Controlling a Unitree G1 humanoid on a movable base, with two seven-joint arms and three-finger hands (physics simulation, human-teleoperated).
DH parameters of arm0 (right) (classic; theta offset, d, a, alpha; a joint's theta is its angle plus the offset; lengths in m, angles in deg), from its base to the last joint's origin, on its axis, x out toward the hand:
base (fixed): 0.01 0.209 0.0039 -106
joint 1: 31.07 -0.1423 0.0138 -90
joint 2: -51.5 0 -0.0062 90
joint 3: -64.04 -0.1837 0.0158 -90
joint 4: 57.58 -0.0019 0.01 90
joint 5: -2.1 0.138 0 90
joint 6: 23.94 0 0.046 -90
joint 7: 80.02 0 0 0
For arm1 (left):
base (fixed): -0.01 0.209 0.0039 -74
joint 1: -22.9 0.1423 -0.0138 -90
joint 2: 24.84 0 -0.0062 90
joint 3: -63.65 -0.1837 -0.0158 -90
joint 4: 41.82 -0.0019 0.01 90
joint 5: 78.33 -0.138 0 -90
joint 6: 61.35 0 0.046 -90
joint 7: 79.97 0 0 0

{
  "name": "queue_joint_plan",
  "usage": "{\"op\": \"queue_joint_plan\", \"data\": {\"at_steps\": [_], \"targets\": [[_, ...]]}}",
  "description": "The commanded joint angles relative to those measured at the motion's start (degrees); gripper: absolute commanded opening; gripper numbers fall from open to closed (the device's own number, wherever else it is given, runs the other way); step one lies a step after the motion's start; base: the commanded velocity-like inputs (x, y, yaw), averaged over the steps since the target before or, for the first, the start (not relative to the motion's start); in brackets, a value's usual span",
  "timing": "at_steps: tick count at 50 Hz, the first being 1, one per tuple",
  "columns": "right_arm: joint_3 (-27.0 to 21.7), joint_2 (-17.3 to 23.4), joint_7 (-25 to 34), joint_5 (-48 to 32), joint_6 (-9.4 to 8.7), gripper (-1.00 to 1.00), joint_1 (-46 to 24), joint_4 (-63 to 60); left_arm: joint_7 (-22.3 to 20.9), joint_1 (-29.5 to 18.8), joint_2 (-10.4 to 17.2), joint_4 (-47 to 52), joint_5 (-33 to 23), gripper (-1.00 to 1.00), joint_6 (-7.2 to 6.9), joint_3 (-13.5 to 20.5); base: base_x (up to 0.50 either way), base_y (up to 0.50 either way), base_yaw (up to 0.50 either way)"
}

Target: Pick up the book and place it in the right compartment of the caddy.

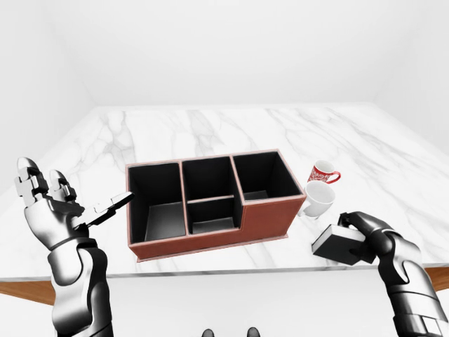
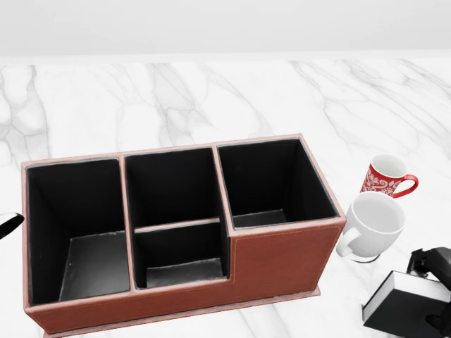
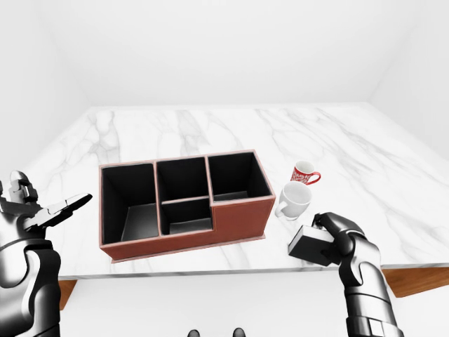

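Book (image 1: 342, 245), black-covered with a white page edge, lay on the marble bench (image 1: 210, 130) near its lower right edge in the left-eye view, just right of the caddy (image 1: 210, 200) and below the two mugs. My right hand (image 3: 337, 235) was on it, fingers (image 1: 359, 222) curled over its far end and down its side, though I could not tell from these views whether they were truly clamped on it or only resting around it; the book looked slightly tilted, and I could not say if it had left the bench. The white mug (image 2: 372, 225) stood just beside the caddy's right end, near the book's upper corner, and the red patterned mug (image 2: 385, 176) stood just above the white one, close to it. The caddy was brown outside and black inside, with a large compartment at the left, a middle section split in two by a low divider, and a right compartment that held nothing visible. My left hand (image 1: 59, 207) was raised well apart on the caddy's left side, off the bench, palm up with its fingers spread wide and holding nothing.
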Motion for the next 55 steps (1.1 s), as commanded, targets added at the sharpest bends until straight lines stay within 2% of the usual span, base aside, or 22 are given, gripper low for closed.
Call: {"op": "queue_joint_plan", "data": {"at_steps": [1,5,13,22,27,32,34,35,37,40,41,42,43,45,48,52,54,55], "targets": [[-0.29,-0.86,0.59,0.48,0.00,-1.00,1.16,-1.32,-0.03,0.00,0.02,0.02,0.02,1.00,0.01,0.05,0.00,0.00,0.00],[-0.92,-0.83,2.04,0.60,0.00,-1.00,1.43,-3.30,-0.04,0.04,0.02,0.07,0.04,1.00,-0.05,0.08,0.00,0.00,0.00],[-5.76,-0.88,10.90,0.04,0.00,-1.00,4.12,-17.31,-0.03,-0.02,0.05,-0.06,-0.06,1.00,0.03,0.04,0.00,0.00,0.00],[-13.69,-0.06,10.90,-3.19,0.00,-1.00,3.52,-39.52,-0.04,-0.04,0.10,-0.22,0.07,1.00,0.14,0.13,0.00,0.00,0.00],[-17.00,2.74,10.90,-2.85,0.00,-1.00,0.33,-48.62,0.03,-0.07,0.08,-0.15,-0.01,1.00,0.09,0.06,0.00,0.00,0.00],[-18.15,6.01,10.90,-2.37,0.00,-1.00,-3.42,-53.09,0.08,-0.14,0.14,-0.02,0.08,1.00,-0.09,0.10,0.00,0.00,0.00],[-18.27,10.24,10.90,-1.43,0.00,-1.00,-7.73,-54.51,0.13,-0.19,0.13,-0.02,0.05,1.00,-0.13,0.04,0.00,0.00,0.00],[-17.32,13.10,10.90,-0.96,0.00,-1.00,-11.35,-53.61,0.09,-0.13,0.08,0.04,0.02,1.00,-0.04,-0.01,0.00,0.00,0.00],[-15.54,16.28,10.90,-0.47,0.00,-1.00,-14.84,-51.62,0.07,-0.10,0.03,0.07,0.05,1.00,-0.06,-0.06,0.00,0.00,0.00],[-15.36,16.53,10.90,-0.34,0.00,-1.00,-14.90,-51.53,0.07,-0.09,0.03,0.08,0.05,1.00,-0.06,-0.06,0.00,0.00,0.00],[-8.41,19.93,10.90,0.57,0.00,-1.00,-26.53,-44.48,0.14,-0.17,0.08,0.27,0.11,1.00,-0.28,-0.04,0.00,0.00,0.00],[-6.91,20.64,10.90,0.46,0.00,-1.00,-28.47,-42.78,0.15,-0.19,0.10,0.30,0.12,1.00,-0.33,-0.03,0.00,0.00,0.00],[-3.21,20.13,10.90,1.03,0.00,-1.00,-34.44,-39.29,0.20,-0.24,0.11,0.32,0.15,1.00,-0.40,0.00,0.00,0.00,0.00],[-1.14,20.37,10.90,-0.92,0.00,-1.00,-37.52,-36.64,0.20,-0.23,0.10,0.40,0.12,1.00,-0.41,-0.04,0.00,0.00,0.00],[2.91,17.95,10.90,-2.13,0.00,-1.00,-46.82,-33.88,0.17,-0.26,0.06,0.21,0.01,1.00,-0.26,-0.15,0.00,0.00,0.00],[6.73,11.33,10.90,-4.42,0.00,-1.00,-57.43,-27.47,0.16,-0.19,0.06,0.40,0.05,1.00,-0.33,-0.13,0.00,0.00,0.00],[7.51,9.70,10.90,-5.71,0.00,-1.00,-59.82,-24.35,0.15,-0.23,0.06,0.31,0.03,1.00,-0.30,-0.13,0.00,0.00,0.00],[8.06,7.59,10.90,-5.03,0.00,-1.00,-61.73,-21.32,0.14,-0.30,0.08,0.18,0.00,1.00,-0.23,-0.14,0.00,0.00,0.00]]}}
